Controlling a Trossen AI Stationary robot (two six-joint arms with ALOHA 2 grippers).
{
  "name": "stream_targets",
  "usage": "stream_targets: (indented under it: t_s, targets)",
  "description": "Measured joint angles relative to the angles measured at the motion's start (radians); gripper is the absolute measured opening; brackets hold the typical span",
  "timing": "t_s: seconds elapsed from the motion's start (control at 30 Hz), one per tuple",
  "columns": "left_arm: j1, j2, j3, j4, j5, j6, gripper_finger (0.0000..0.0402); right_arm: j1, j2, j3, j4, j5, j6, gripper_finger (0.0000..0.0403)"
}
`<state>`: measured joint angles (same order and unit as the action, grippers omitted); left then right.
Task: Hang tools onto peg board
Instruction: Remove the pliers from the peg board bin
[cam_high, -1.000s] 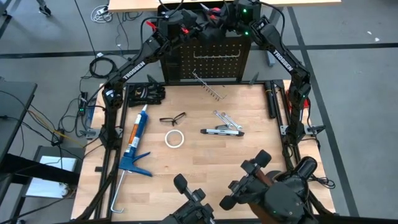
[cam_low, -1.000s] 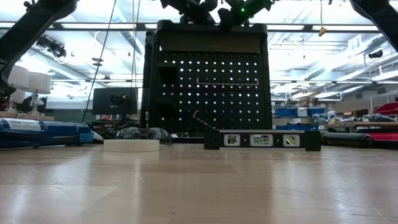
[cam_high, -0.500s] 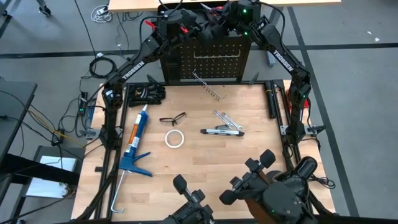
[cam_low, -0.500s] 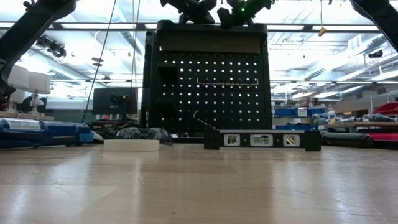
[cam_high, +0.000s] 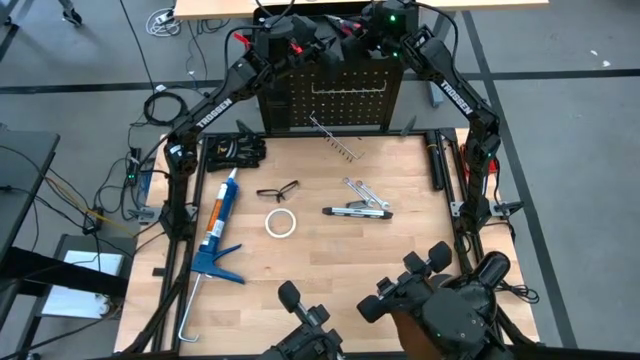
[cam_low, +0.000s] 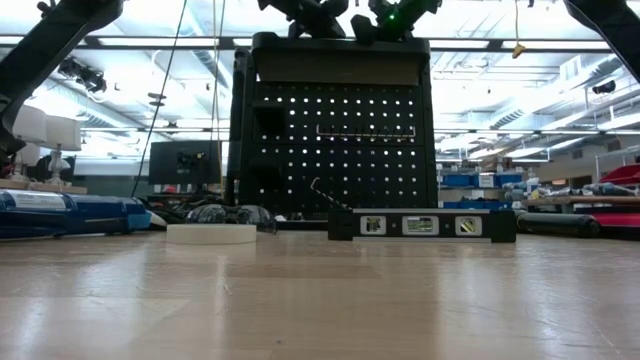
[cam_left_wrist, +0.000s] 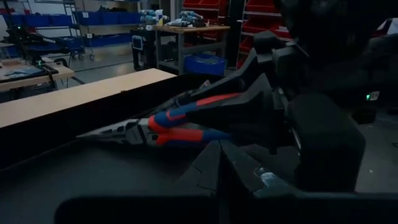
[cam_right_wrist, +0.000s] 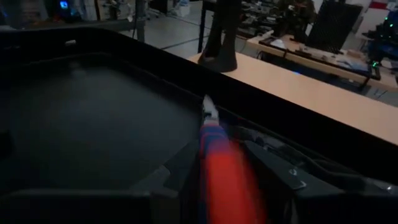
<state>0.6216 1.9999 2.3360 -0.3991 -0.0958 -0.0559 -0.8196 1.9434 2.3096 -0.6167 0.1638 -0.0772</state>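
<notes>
Pliers (cam_left_wrist: 171, 124) sit clamped in the right gripper (cam_left_wrist: 249, 121) above the peg board (cam_high: 340, 100), at 12 o'clock; steady them, empty left gripper (cam_high: 300, 45) shut.

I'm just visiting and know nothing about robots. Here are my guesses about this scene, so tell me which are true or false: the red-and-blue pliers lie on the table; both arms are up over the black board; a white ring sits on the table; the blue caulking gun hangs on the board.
1. The pliers lie on the table. False: the right gripper holds them above the peg board's top tray.
2. Both arms reach over the peg board. True.
3. A white tape ring sits on the table. True.
4. The caulking gun hangs on the board. False: it lies on the table.
</notes>
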Motion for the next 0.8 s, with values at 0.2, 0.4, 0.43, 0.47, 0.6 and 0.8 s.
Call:
stream_targets:
  t_s: [0.2, 0.4, 0.43, 0.47, 0.6, 0.8]
  targets:
    - [0.000, 0.000, 0.000, -0.016, 0.000, 0.000, 0.0015, 0.000, 0.000, -0.001, 0.017, 0.000, -0.012, 0.0130]
    - [0.000, 0.000, 0.000, -0.032, 0.000, 0.015, 0.0015, 0.000, 0.000, -0.001, 0.023, -0.001, -0.048, 0.0130]
    - [0.000, 0.000, 0.000, -0.032, 0.000, 0.023, 0.0015, 0.000, 0.000, -0.001, 0.018, -0.001, -0.049, 0.0130]
    - [0.000, 0.000, 0.000, -0.032, 0.000, 0.026, 0.0015, 0.000, 0.000, -0.001, 0.013, -0.001, -0.050, 0.0129]
    - [0.000, 0.000, 0.000, -0.033, 0.000, 0.026, 0.0015, -0.003, -0.001, 0.001, -0.016, -0.007, -0.058, 0.0128]
    - [0.000, 0.000, 0.000, -0.033, 0.009, 0.026, 0.0015, -0.009, -0.003, 0.002, -0.041, -0.027, -0.065, 0.0120]
